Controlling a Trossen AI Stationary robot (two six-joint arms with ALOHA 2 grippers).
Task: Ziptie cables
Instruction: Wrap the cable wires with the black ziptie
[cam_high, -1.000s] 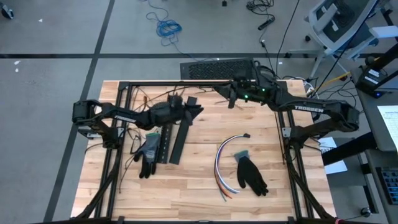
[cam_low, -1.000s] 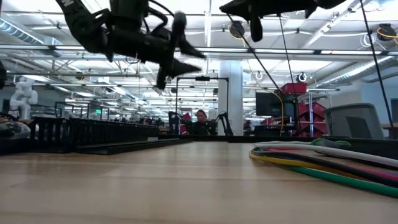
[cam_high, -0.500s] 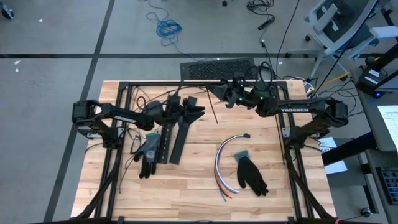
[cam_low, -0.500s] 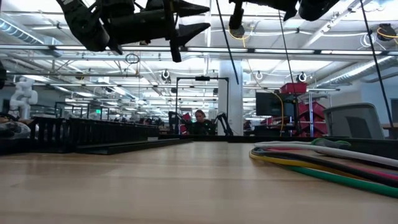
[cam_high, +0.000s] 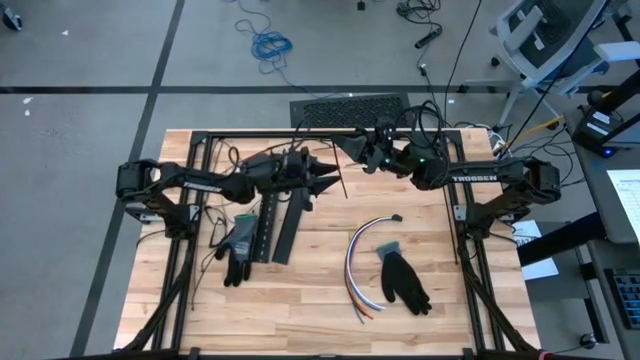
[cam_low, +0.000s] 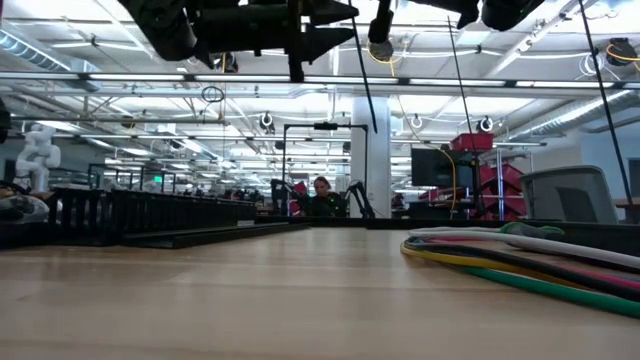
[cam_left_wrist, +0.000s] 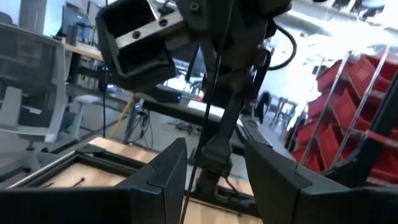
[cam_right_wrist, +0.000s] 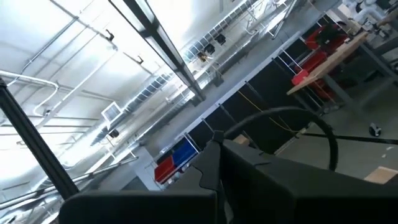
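Note:
The cables (cam_high: 362, 262), a curved bundle of white, grey, orange and green wires, lie on the table right of centre, untouched; the low view shows them at the right (cam_low: 520, 262). My right gripper (cam_high: 345, 148) is high over the far middle of the table, shut on a thin black zip tie (cam_high: 342, 175). My left gripper (cam_high: 332, 182) is open, level and just left of the tie. In the left wrist view the tie (cam_left_wrist: 208, 118) runs down between my left fingers (cam_left_wrist: 163, 180), and no touch shows. My right gripper pinches the zip tie near its upper end (cam_high: 337, 153) between its shut fingers. The fingers come from the table's right, about level and tipped a little up. The tie hangs slanting below the fingers, its lower end (cam_low: 374, 128) free and well clear of the table.
Two black strips, one slotted and one plain, lie under the left arm, beside a black glove (cam_high: 238, 250). A second black glove (cam_high: 405, 282) lies next to the cables. A black metal frame (cam_high: 250, 134) rims the table. A person sits far behind the table (cam_low: 321, 190).
My left gripper has risen, rolled about its own line and moved toward the right gripper, its fingers now level beside the tie. My right gripper has turned, risen and shifted slightly toward the table's left, still shut. The tie has swung with it.

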